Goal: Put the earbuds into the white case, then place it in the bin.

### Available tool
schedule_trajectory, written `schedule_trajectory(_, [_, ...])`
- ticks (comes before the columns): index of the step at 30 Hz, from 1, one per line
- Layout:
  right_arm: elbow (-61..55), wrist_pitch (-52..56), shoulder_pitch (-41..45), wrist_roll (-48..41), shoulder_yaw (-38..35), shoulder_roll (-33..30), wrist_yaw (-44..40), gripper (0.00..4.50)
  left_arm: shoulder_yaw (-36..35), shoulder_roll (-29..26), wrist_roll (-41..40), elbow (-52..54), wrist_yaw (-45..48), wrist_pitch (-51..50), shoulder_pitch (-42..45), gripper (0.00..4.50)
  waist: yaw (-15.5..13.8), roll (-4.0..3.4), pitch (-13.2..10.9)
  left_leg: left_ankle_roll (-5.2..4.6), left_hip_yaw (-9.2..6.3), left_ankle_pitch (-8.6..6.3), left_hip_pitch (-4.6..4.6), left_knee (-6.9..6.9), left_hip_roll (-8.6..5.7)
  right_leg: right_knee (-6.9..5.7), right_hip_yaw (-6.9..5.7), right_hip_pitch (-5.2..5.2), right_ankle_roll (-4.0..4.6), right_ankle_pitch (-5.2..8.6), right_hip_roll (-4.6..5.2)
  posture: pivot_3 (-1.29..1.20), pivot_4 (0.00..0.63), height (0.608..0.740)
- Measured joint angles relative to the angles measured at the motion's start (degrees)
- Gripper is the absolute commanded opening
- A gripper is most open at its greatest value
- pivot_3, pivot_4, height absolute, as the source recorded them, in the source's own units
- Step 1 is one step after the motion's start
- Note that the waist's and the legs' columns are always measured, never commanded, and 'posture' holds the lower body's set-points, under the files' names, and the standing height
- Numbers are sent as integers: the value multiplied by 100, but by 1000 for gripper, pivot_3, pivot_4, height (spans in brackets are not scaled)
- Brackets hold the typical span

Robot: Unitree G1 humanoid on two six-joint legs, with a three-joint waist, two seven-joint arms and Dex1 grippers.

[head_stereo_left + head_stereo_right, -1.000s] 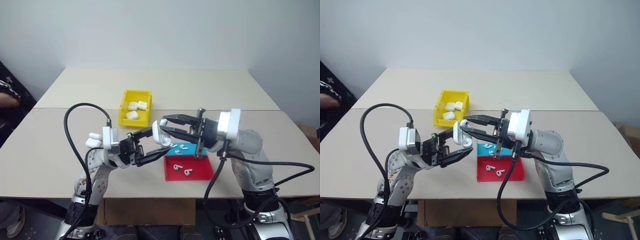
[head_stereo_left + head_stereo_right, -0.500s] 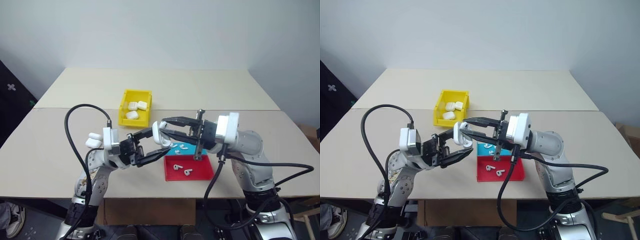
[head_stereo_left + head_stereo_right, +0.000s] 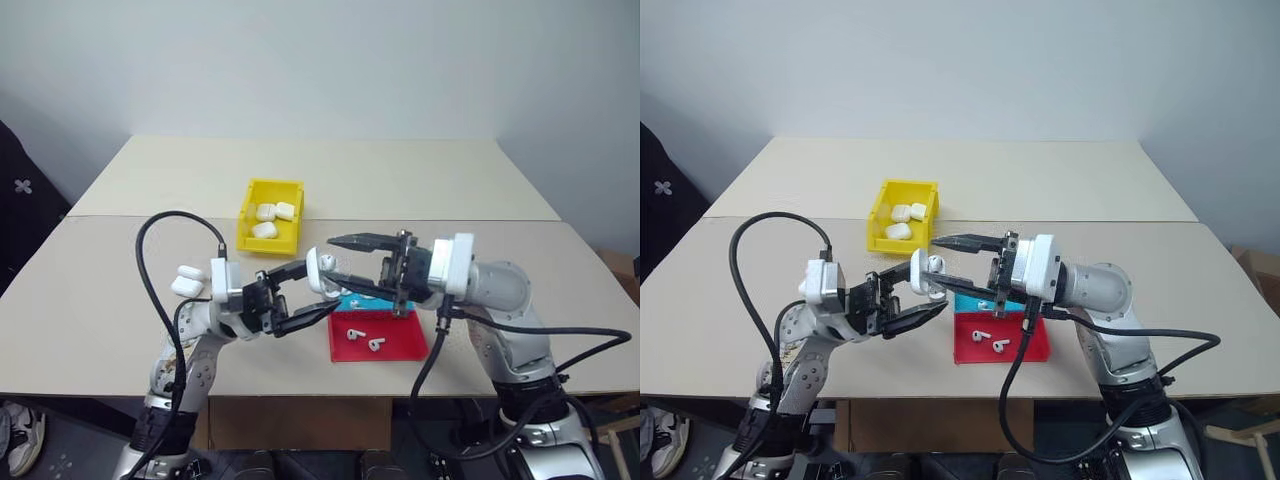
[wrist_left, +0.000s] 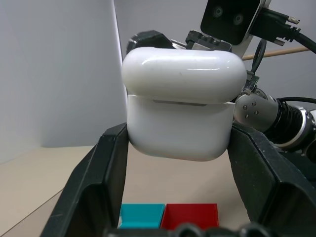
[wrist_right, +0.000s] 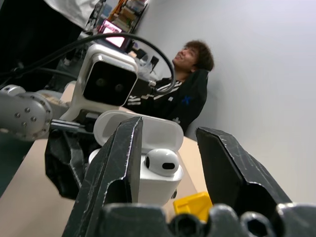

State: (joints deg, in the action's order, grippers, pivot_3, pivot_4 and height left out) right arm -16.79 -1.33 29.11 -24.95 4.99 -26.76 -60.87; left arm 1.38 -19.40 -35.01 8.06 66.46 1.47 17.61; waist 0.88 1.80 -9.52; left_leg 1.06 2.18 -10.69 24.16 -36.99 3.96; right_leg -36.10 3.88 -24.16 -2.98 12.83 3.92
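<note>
the right gripper (image 3: 338,262) has spread its jaws off the earbud (image 5: 161,161) now seated in the white case (image 4: 181,103), which the left gripper (image 3: 322,289) clamps, so next comes the second earbud.

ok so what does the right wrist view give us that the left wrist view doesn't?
Right wrist view, not left: the lid standing open, a small glossy white earbud seated in the case, a corner of the bright yellow plastic bin, and a seated person behind.
Left wrist view, not right: the shallow blue tray and shallow red tray below.
Both: the glossy white rounded earbud case, clamped between the left fingers.
</note>
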Motion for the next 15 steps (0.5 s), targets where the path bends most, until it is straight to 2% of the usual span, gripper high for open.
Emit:
schedule_trajectory(3, [-161,803,166,-433,-148,-569,-30,2217,-149,-336,110,-17,251,212,-268,2760,27,-1,-1,0,2,0,-1,2,1,-1,2,-2,3,0,1,0,150,740])
schedule_trajectory(7, [-74,1956,952,-627,-312,-1497,-75,2217,-330,-694,165,-152,589,453,-803,2760,23,-2,-1,0,4,0,-3,3,6,-1,0,-6,22,9,1,0,150,740])
schedule_trajectory(10, [559,2773,1795,-204,164,-2128,-384,2217,-464,-906,212,-185,821,690,-1202,2760,28,-2,-1,0,9,0,-4,5,8,2,1,-9,56,26,3,0,150,740])
schedule_trajectory(15, [1662,3328,2751,1012,1650,-2117,-934,2217,-571,-985,242,-100,849,900,-1702,2760,50,-3,-2,0,15,-1,5,11,8,-1,2,-24,62,30,5,0,150,740])
